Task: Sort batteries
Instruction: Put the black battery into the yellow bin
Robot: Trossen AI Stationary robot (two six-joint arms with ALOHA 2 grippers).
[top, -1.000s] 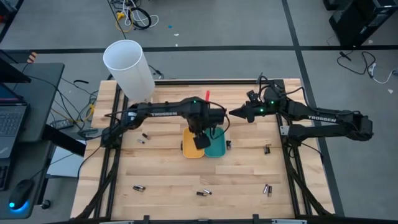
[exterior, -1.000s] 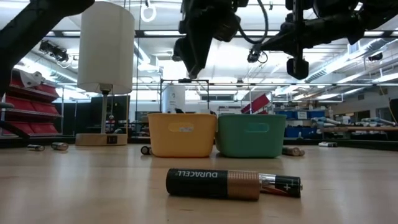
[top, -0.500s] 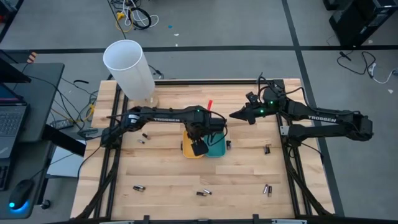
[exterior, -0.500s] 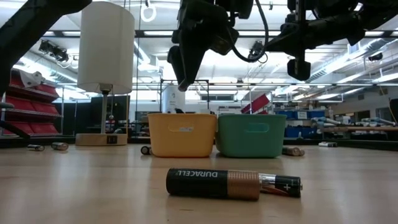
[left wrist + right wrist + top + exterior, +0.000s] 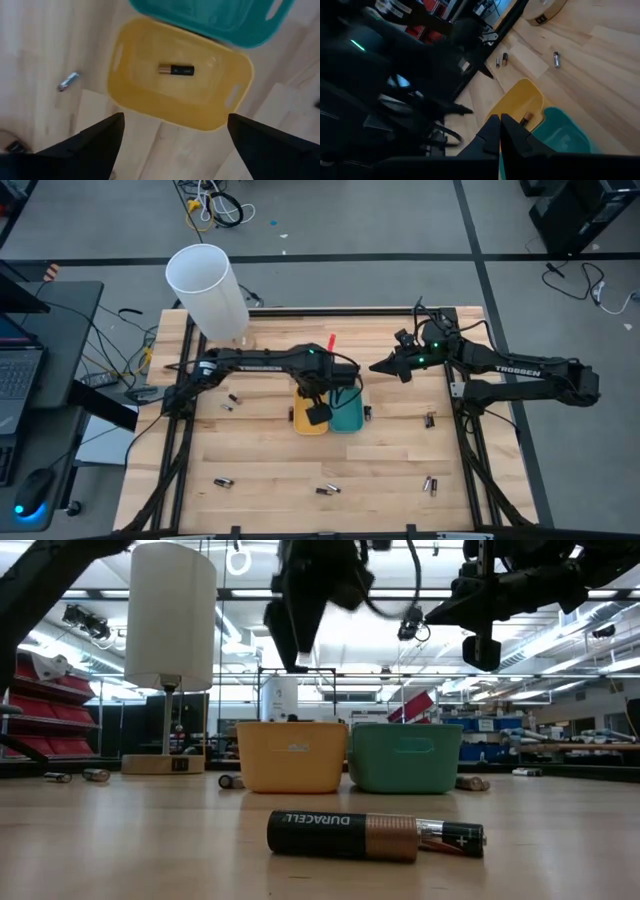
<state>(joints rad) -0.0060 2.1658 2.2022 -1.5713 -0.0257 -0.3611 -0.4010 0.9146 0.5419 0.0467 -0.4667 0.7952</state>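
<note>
One dark-and-copper cylindrical battery (image 5: 176, 69) lies inside the yellow rectangular plastic tray (image 5: 135, 95) at centre frame beneath the wide-open left gripper (image 5: 172, 131), while the idle right gripper (image 5: 375, 365), upper right, is closed; a careless retreat could nudge the tray.

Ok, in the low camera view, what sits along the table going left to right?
Two small batteries at far left → lamp base → yellow tray → teal tray → battery beside the teal tray. The big Duracell battery lies nearest the camera, overlapping both trays' span.
</note>
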